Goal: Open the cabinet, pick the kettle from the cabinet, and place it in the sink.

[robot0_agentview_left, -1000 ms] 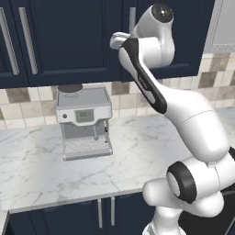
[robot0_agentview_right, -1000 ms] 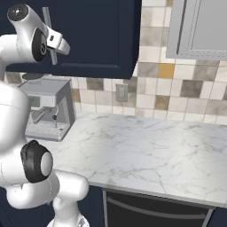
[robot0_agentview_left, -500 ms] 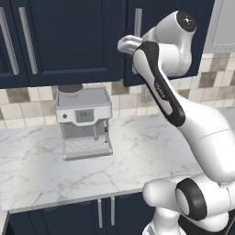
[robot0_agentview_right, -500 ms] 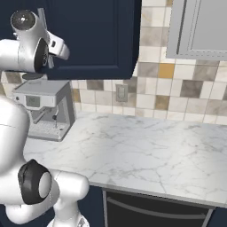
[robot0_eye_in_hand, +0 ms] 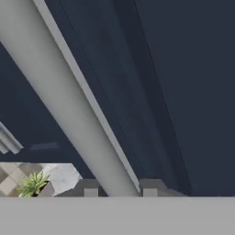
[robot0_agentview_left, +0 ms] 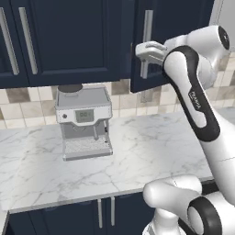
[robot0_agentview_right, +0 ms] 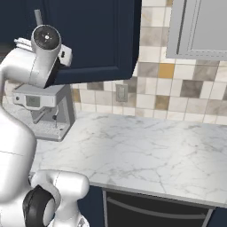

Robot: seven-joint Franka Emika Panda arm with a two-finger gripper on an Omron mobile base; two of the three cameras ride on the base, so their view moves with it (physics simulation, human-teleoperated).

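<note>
Cabinet: the dark navy cabinet with a tall recessed-panel door [robot0_agentview_left: 183, 41] is mounted on the wall above the white marble counter; its door is seen swung slightly outward, the lower edge standing proud of the neighbouring navy fronts.
Counter: the white marble counter with grey veining [robot0_agentview_left: 151, 151] is laid below the cabinet and against the tiled wall.
Backsplash: a band of beige, grey and tan square tiles [robot0_agentview_right: 177, 93] is fitted between the counter and the cabinet; a pale wall socket [robot0_agentview_right: 120, 93] is set into it below the cabinet.
Grey cabinet: a pale grey-fronted wall cabinet [robot0_agentview_right: 199, 26] is hung to the right of the navy cabinet.
Coffee machine: a boxy silver coffee machine with a small display [robot0_agentview_left: 84, 121] is stood on the counter, below and to the left of the cabinet door.
Handle: the long vertical silver bar handle [robot0_agentview_left: 147, 43] is fixed to the cabinet door; in the hand view it is seen as a thick grey bar [robot0_eye_in_hand: 69, 105] running diagonally down between the two fingertips.
Gripper: the white two-finger gripper [robot0_agentview_left: 146, 52] is held at the handle; the fingers [robot0_eye_in_hand: 89, 186] are set narrowly on either side of the bar, clasping it.
Kettle, sink: their positions cannot be told.
</note>
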